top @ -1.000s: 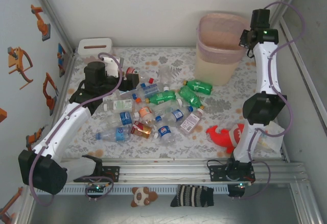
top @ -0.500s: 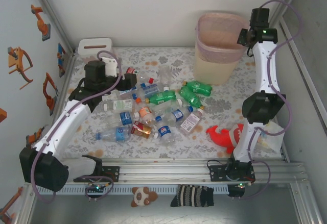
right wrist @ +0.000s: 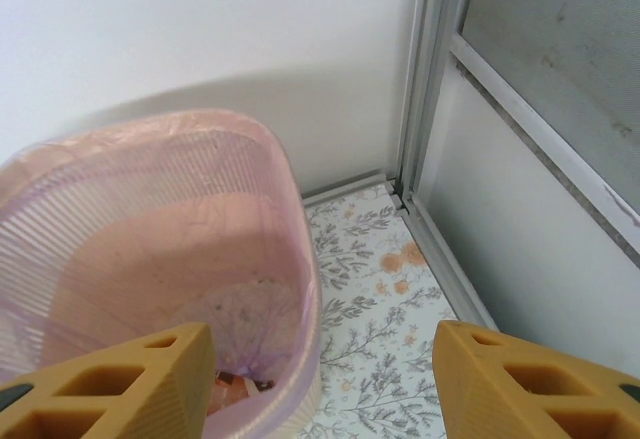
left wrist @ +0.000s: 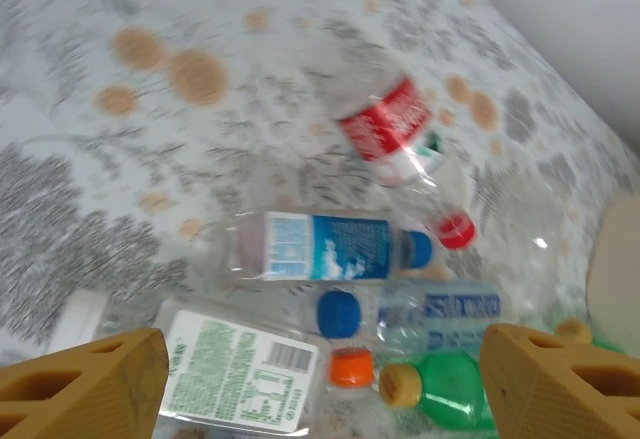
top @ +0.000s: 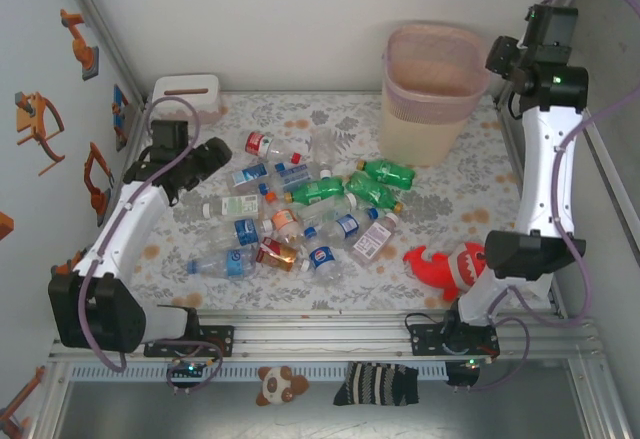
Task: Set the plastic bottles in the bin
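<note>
Just right of the tall beige, pink-lined round bin, raised: right gripper, spread, empty. Left of the bin: left gripper, spread over scattered clear and green plastic bottles, seemingly lining up a pick.

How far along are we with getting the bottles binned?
Done: something small lies at the bottom of the bin, possibly a bottle. In hand: nothing; the left gripper above the plastic bottles and the right gripper by the bin's rim are open and empty. Left: roughly fifteen bottles on the table.
</note>
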